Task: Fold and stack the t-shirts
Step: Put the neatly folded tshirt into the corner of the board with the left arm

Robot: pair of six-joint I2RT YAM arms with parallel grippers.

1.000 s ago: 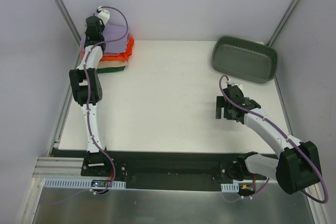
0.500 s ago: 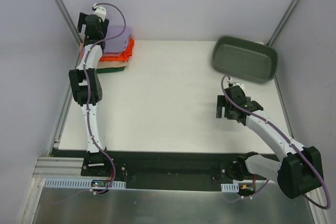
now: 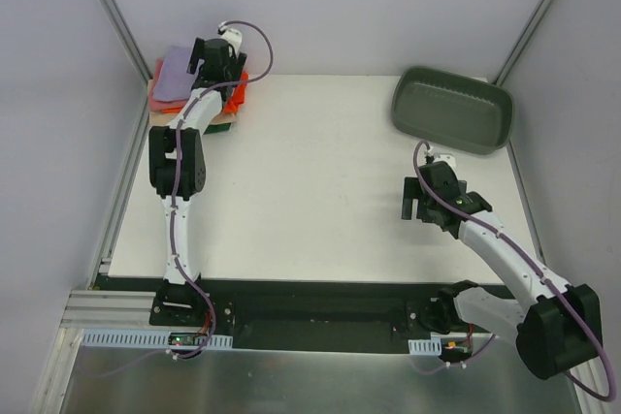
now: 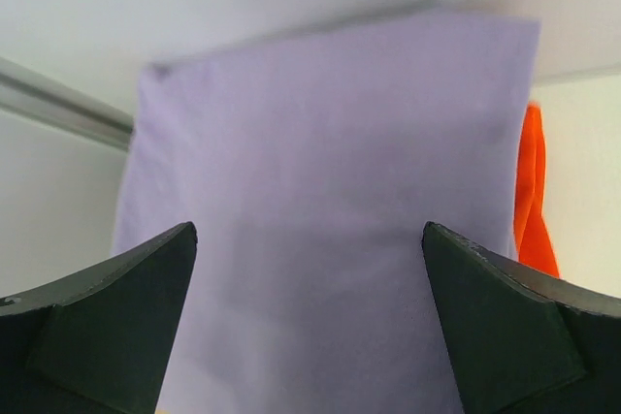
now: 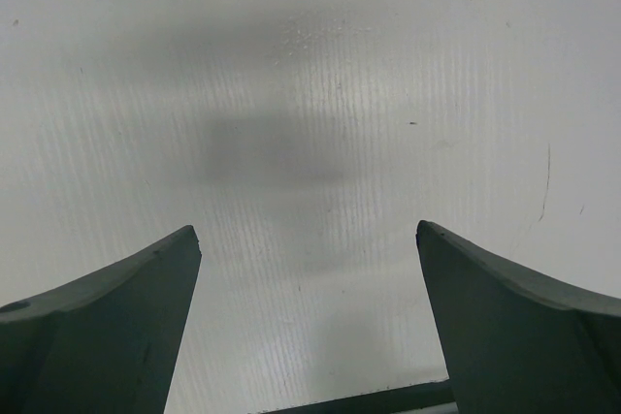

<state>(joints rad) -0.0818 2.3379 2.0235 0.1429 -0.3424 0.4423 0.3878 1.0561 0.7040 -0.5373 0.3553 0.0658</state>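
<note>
The folded t-shirts are stacked in the table's far left corner. The lavender t-shirt [image 3: 177, 67] lies on top, above orange [image 3: 237, 94], salmon-pink [image 3: 157, 73] and lower layers [image 3: 221, 123]. My left gripper [image 3: 201, 62] hovers over the right part of the stack, open. In the left wrist view the lavender shirt [image 4: 330, 172] fills the space beyond the open left gripper [image 4: 309, 232], with an orange edge [image 4: 531, 191] showing to the right. Nothing sits between its fingers. My right gripper [image 3: 417, 206] hangs open over bare table [image 5: 310, 94], its fingertips [image 5: 175, 249] wide apart and holding nothing.
A grey-green plastic tub [image 3: 451, 109] stands at the far right of the table. Metal frame posts [image 3: 112, 7] and grey walls close in the back corners beside the stack. White tabletop [image 3: 310, 181] lies between the two arms.
The left gripper opened, let go of the lavender shirt and swung from the stack's left side to its right. The right arm barely shifted.
</note>
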